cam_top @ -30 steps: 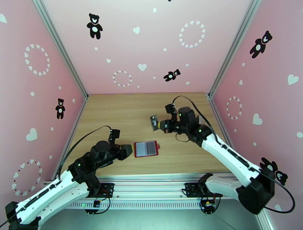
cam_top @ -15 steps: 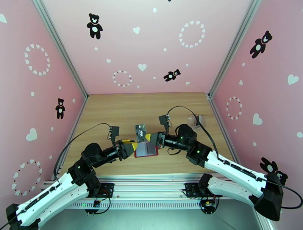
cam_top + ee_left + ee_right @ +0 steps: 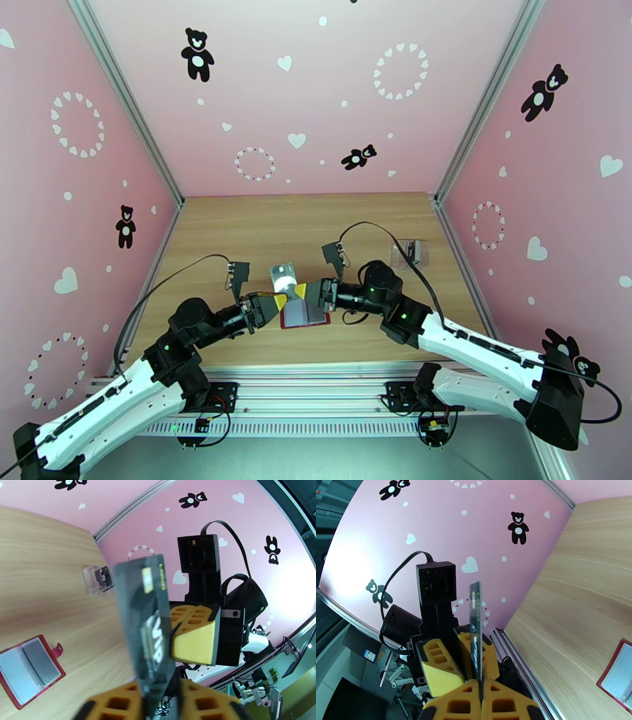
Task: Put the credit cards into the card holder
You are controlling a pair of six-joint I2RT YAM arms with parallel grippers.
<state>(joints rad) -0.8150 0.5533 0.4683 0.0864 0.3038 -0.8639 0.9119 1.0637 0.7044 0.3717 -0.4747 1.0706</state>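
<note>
The card holder (image 3: 304,317) lies open on the worktop (image 3: 237,237), grey inside up. Just above it the left gripper (image 3: 276,302) and right gripper (image 3: 306,290) meet tip to tip around one upright credit card (image 3: 283,276). The right fingers (image 3: 454,705) clamp its edge. The left fingers (image 3: 114,703) stand narrow either side, and I cannot tell whether they touch it. Further back on the right, a clear box (image 3: 409,253) holds a dark card (image 3: 104,576)

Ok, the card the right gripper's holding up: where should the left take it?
Take the credit card by the end jutting free of the right gripper, clamping its two flat faces. It is thin and held on edge, so come from the left, opposite that hold, as the left gripper is lined up.
</note>
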